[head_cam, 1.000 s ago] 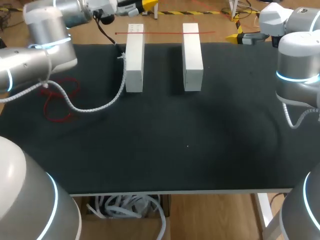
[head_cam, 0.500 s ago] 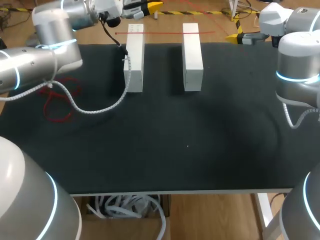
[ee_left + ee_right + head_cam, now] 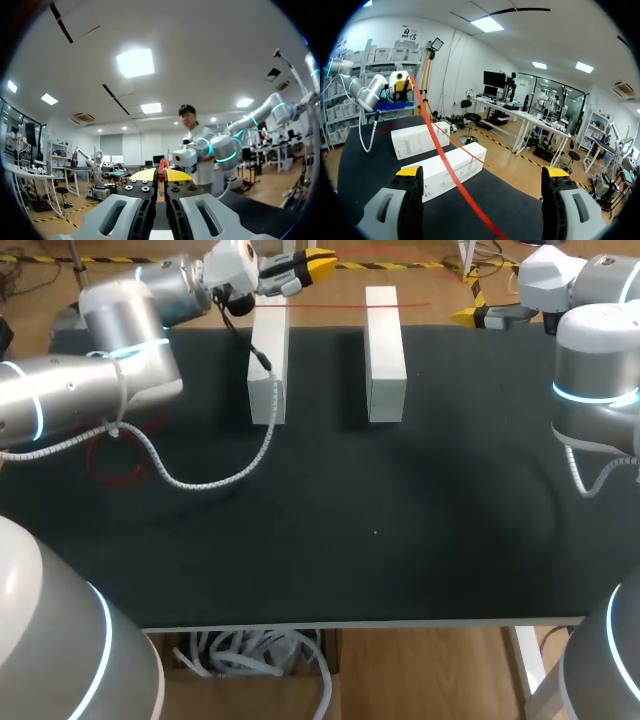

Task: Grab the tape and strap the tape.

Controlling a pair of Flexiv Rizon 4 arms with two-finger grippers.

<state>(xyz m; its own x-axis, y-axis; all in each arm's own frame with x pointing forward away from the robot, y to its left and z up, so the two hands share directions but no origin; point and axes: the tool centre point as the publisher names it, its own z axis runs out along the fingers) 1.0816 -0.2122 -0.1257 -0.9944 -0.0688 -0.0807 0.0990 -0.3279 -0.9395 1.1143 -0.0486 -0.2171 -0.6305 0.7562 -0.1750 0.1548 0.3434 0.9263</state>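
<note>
Silver-grey left arm (image 3: pixel 95 400), right arm (image 3: pixel 595 365), cyan light rings, braided white cable (image 3: pixel 205 484) — yellow-tipped left hand (image 3: pixel 320 260)

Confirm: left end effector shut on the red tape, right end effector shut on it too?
Only the left end effector is shut on the red tape. The right end effector is open: the right wrist view shows its fingers wide apart, the tape running between them.

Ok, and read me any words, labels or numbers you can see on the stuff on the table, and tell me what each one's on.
right white box: faint small marks on its side, too small to read.
left white box: faint print on its side, too small to read.
red tape: no writing shows.
black table: no writing shows.
</note>
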